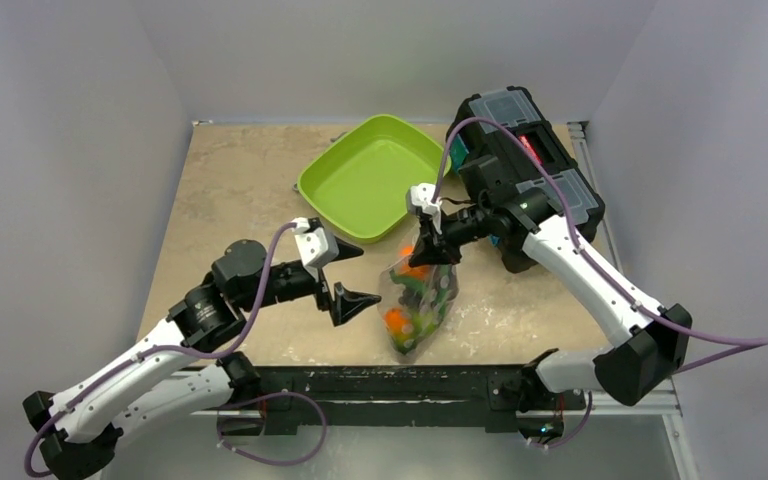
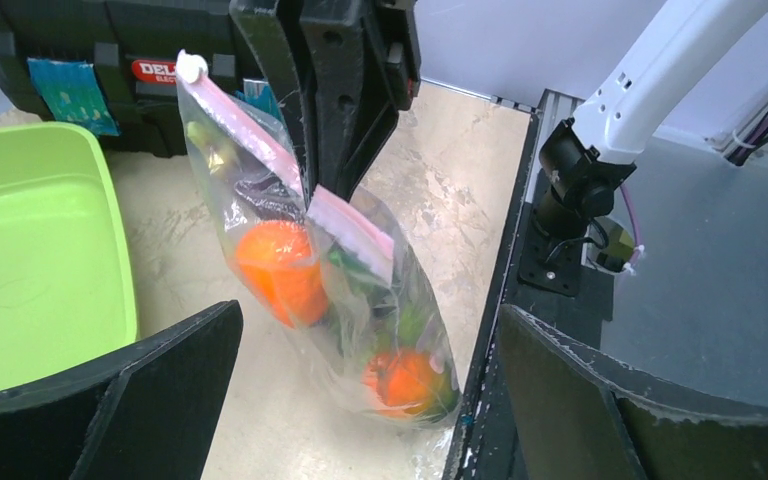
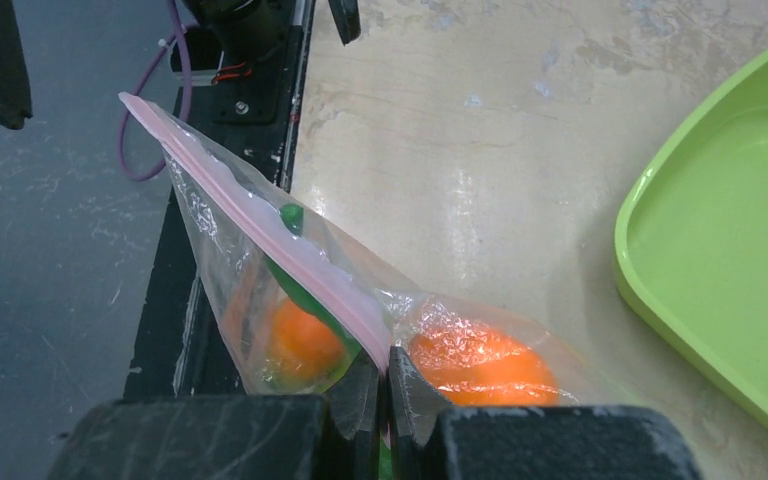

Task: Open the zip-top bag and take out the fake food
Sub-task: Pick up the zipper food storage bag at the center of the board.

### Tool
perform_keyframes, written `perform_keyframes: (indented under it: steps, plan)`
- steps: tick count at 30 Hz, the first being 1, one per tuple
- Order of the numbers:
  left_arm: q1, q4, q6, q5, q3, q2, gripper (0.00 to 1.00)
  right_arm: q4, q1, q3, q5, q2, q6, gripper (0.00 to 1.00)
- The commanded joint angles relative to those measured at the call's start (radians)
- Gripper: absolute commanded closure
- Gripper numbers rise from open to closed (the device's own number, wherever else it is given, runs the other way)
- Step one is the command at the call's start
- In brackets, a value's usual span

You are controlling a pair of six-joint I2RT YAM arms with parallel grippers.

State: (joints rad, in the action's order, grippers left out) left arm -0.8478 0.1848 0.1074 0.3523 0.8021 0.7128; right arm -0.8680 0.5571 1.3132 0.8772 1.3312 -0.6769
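Observation:
The clear zip-top bag [image 1: 418,300] with a pink zip strip [image 3: 290,250] hangs by its mouth near the table's front edge. It holds the fake food: an orange piece [image 2: 278,268], a second orange piece [image 2: 408,382], and green bits [image 3: 292,218]. My right gripper [image 1: 428,243] is shut on the pink strip and holds the bag up; in the right wrist view [image 3: 387,372] the jaws pinch the strip. My left gripper [image 1: 348,272] is open and empty just left of the bag, which shows between its fingers [image 2: 160,385] in the left wrist view.
A lime-green square tray [image 1: 372,175] lies at the back middle of the table. A black toolbox [image 1: 520,160] stands at the back right. The black base rail [image 1: 400,385] runs along the table's front edge just below the bag.

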Motion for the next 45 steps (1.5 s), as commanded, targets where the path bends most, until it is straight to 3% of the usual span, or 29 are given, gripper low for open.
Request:
perform_keyframes:
  steps: [1, 8, 19, 33, 45]
  plan:
    - [-0.044, -0.029, -0.077, -0.077, -0.010, -0.022, 0.01, 0.024, 0.018, -0.007, 0.033, 0.008, -0.007, 1.00]
    - [-0.048, -0.051, -0.076, -0.119, -0.053, -0.061, 0.00, 0.042, 0.020, -0.030, 0.029, -0.008, -0.003, 1.00]
    - [-0.048, -0.023, 0.050, -0.209, -0.069, -0.119, 0.00, 0.049, 0.021, -0.039, 0.040, -0.018, -0.001, 1.00]
    - [-0.048, 0.181, 0.003, -0.137, 0.082, -0.073, 0.02, 0.048, 0.021, -0.044, 0.046, -0.021, -0.008, 1.00]
    - [-0.048, 0.172, -0.021, -0.089, 0.127, -0.053, 0.02, 0.035, 0.020, -0.039, 0.061, -0.012, -0.023, 1.00]
